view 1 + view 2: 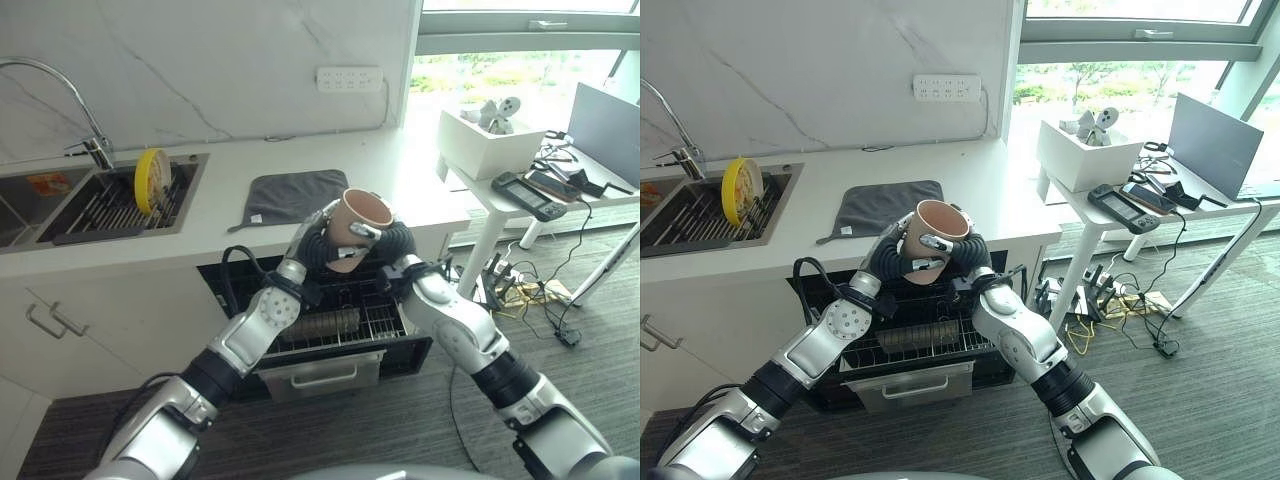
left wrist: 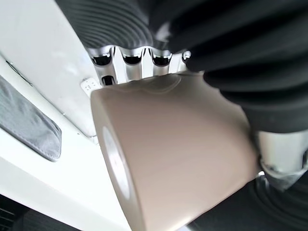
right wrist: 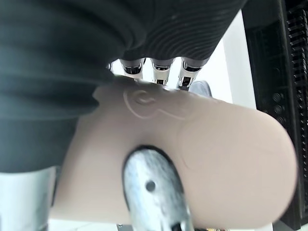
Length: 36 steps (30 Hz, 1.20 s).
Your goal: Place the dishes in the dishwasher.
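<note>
Cup (image 1: 357,226) base visible below both hands; dishwasher rack (image 1: 330,320) partly hidden behind arms.

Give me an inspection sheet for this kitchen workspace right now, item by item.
Surface: white countertop, sink at the robot's left.
Job's things: tan cup held tilted above the open dishwasher rack; yellow plate upright in the sink rack.
Clutter: grey mat on the countertop.
Hands: left hand curled round the cup, right hand open against it.
Cables: tangle on the floor under the side table.
Surroundings: side table with white box, handheld devices; wall socket strip; window.
</note>
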Motion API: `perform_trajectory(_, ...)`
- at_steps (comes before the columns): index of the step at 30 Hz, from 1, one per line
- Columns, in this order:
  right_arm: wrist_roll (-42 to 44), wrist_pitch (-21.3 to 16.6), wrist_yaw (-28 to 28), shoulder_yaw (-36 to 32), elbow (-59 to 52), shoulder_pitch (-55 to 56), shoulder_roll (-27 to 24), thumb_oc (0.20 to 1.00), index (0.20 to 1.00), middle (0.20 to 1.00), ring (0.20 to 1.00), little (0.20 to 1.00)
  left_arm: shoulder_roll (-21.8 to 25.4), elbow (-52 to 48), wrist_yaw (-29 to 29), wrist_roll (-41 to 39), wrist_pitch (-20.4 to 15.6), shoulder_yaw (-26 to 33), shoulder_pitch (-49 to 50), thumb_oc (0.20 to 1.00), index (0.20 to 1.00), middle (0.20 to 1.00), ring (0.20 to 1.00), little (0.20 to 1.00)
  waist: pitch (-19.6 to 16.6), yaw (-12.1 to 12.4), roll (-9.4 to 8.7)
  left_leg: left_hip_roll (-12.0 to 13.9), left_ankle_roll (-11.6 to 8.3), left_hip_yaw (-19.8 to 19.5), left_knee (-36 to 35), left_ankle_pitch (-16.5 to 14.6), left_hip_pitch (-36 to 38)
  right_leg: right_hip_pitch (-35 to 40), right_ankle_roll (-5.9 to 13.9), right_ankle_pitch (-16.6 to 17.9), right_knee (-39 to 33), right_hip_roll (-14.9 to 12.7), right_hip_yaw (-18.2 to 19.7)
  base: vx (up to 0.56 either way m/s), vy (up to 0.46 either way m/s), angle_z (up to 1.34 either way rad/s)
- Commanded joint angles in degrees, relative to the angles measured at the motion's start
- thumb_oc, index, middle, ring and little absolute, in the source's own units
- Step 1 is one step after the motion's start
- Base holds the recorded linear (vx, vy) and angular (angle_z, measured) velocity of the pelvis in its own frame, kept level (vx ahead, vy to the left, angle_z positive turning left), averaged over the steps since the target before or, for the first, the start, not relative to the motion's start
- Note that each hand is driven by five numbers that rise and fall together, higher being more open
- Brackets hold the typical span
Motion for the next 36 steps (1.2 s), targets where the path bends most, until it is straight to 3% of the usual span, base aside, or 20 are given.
perform_trajectory(1,2.06,-3.55,1.09,2.12,0.24,-11.62,6.21,1.000,1.000,1.000,1.000,1.000,-2.05,-1.70,-0.21,4.11,-2.80,-7.22,-11.30,0.200,0.200,0.200,0.200,0.200,0.24,1.73,-0.50,5.02,-1.85,-3.54,-0.10,-3.50,1.97,0.59,3.89,-1.38,0.00,-4.35,-0.67,0.00,0.000,0.00)
perform_trajectory(7,-0.39,-2.73,1.63,2.53,0.50,-11.46,6.39,1.000,1.000,1.000,1.000,1.000,-1.92,-2.29,-0.98,4.09,-2.67,-7.07,-11.11,0.200,0.200,0.200,0.200,0.200,0.23,1.78,-0.41,5.03,-1.85,-3.73,-0.10,-3.46,1.91,0.55,3.82,-1.37,0.00,-4.29,-0.73,0.00,0.000,0.00)
perform_trajectory(18,-15.98,3.66,5.49,4.47,1.72,-14.33,4.17,1.000,1.000,1.000,1.000,1.000,-2.15,-1.78,-3.97,5.15,-2.13,-9.04,-12.62,0.200,0.200,0.200,0.200,0.200,0.22,1.67,-0.64,5.01,-1.76,-3.66,-0.10,-3.49,1.88,0.54,3.94,-1.44,0.00,-4.29,-0.56,0.00,0.000,0.00)
perform_trajectory(23,-16.96,4.84,6.67,5.18,2.07,-15.16,4.06,1.000,1.000,1.000,1.000,1.000,-2.38,-1.93,-4.67,5.73,-2.74,-9.73,-13.04,0.200,0.200,0.200,0.200,0.200,0.35,1.70,-0.70,5.07,-1.78,-3.66,-0.10,-3.49,1.89,0.59,3.96,-1.47,0.00,-4.34,-0.53,0.00,0.000,0.00)
perform_trajectory(24,-17.41,4.66,6.94,5.27,2.05,-15.26,4.00,0.479,0.479,0.479,0.479,0.479,-2.36,-2.18,-4.70,5.68,-2.65,-9.90,-13.16,0.200,0.200,0.200,0.200,0.200,0.39,1.71,-0.67,5.09,-1.78,-3.67,-0.10,-3.48,1.91,0.63,3.95,-1.48,0.00,-4.33,-0.57,0.00,0.000,0.00)
perform_trajectory(25,-18.00,4.42,6.97,5.37,1.96,-15.37,3.96,0.200,0.200,0.200,0.200,0.200,-2.39,-2.42,-4.69,5.57,-2.47,-10.13,-13.36,0.200,0.200,0.200,0.200,0.200,0.42,1.70,-0.65,5.13,-1.80,-3.70,-0.10,-3.47,1.91,0.67,3.94,-1.50,0.00,-4.31,-0.61,0.00,0.000,0.00)
perform_trajectory(36,-18.99,4.49,5.42,4.66,0.73,-15.08,3.47,0.200,0.200,0.200,0.200,0.200,-2.68,-2.97,-6.90,4.83,-2.08,-10.98,-11.82,0.200,0.200,0.200,0.200,0.200,0.61,1.77,-0.57,5.09,-1.85,-3.92,-0.10,-3.52,2.06,0.95,3.86,-1.65,0.00,-4.23,-0.52,0.00,0.000,0.00)
